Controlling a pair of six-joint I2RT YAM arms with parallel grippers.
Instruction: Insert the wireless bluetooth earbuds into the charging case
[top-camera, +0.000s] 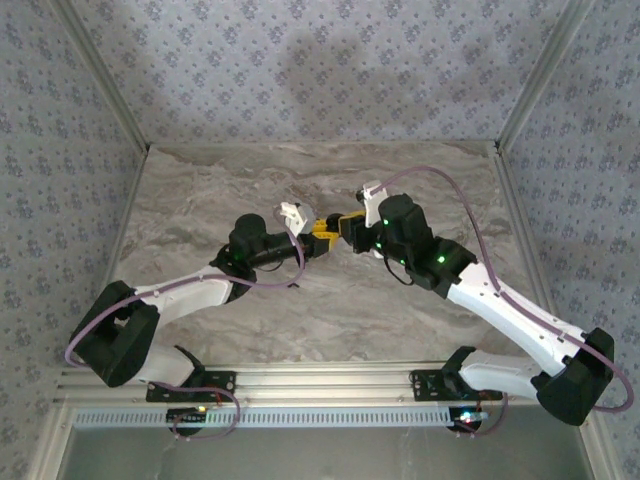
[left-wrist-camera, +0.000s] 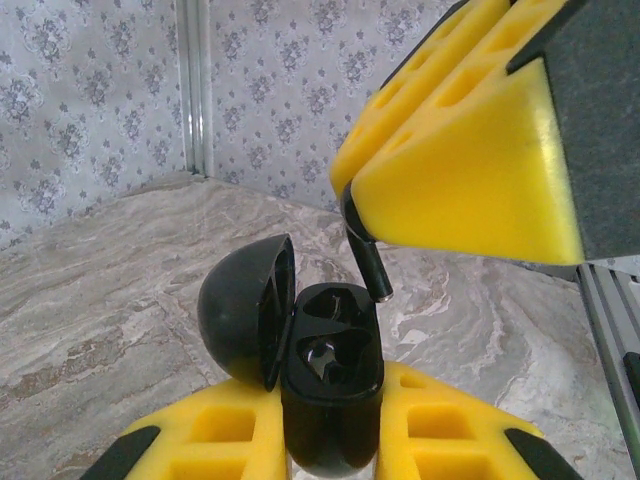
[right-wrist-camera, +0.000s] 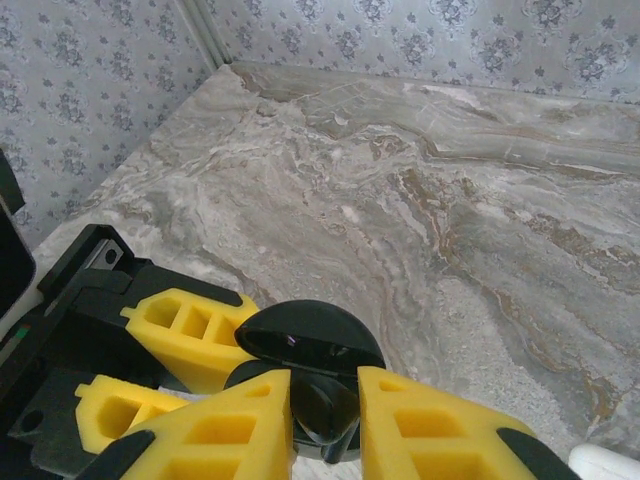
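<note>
My left gripper (left-wrist-camera: 330, 410) is shut on the black charging case (left-wrist-camera: 332, 385), which it holds upright with its lid (left-wrist-camera: 243, 308) swung open to the left. The case's near socket shows something glossy; I cannot tell what it is. The far socket looks dark. My right gripper (right-wrist-camera: 325, 405) is shut on one black earbud (right-wrist-camera: 328, 412). In the left wrist view the earbud's stem (left-wrist-camera: 367, 255) pokes down out of the right gripper's yellow fingers (left-wrist-camera: 460, 170), its tip just above the case's far rim. In the top view both grippers (top-camera: 325, 232) meet above mid-table.
The marble tabletop (top-camera: 420, 175) lies well below both grippers. Patterned walls (top-camera: 320, 60) close in the back and sides, with metal corner posts (left-wrist-camera: 195, 85). An aluminium rail (top-camera: 320, 380) runs along the near edge by the arm bases.
</note>
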